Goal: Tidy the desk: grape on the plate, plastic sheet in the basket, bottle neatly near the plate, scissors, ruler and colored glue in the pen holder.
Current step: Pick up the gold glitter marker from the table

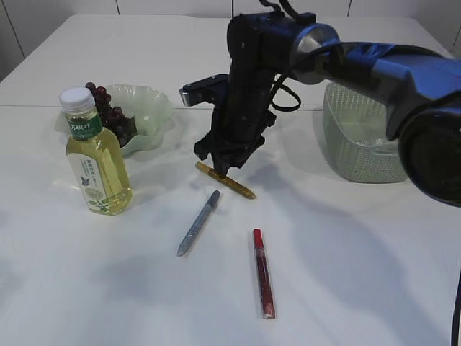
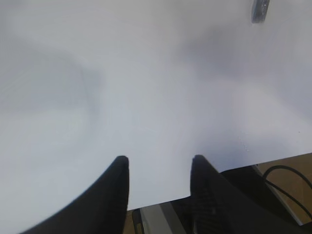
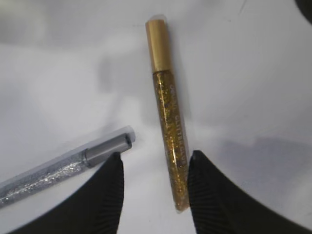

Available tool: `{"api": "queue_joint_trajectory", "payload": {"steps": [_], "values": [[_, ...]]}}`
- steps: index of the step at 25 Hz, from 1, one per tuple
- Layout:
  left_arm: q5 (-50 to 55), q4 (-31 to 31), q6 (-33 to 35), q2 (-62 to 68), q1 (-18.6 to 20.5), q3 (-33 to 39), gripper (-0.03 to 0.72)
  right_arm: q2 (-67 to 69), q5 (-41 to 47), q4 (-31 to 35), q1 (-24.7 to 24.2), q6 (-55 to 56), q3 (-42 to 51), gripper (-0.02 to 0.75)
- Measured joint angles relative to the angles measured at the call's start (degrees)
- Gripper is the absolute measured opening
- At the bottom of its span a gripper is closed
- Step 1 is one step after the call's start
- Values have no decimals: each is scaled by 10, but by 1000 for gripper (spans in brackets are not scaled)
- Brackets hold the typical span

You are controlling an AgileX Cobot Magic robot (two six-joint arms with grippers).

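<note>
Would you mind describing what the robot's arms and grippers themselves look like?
The right arm is glossy black with a silver joint collar and black cables looped beside it. Both grippers, left and right, have matte black curved fingers with ribbed inner pads.

The smooth white tabletop (image 1: 346, 288) spreads all around my work, and a thin seam (image 1: 29, 107) crosses it from left to right toward the back. Behind it I see pale wall panels (image 1: 166, 6). Past the table's near edge, my left wrist view shows brown wooden floor (image 2: 297, 168), a black cable (image 2: 279, 169) and a grey metal frame piece (image 2: 156, 214).
</note>
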Motion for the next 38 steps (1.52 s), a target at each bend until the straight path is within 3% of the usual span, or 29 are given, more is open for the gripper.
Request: {"api": "queue_joint_trajectory", "payload": {"steps": [11, 38], "values": [[-2, 0, 0, 0, 0, 0, 308, 11, -1, -38, -2, -1, 0, 352], [-8, 0, 2, 0, 0, 0, 308, 50, -4, -42, -4, -1, 0, 351]]}}
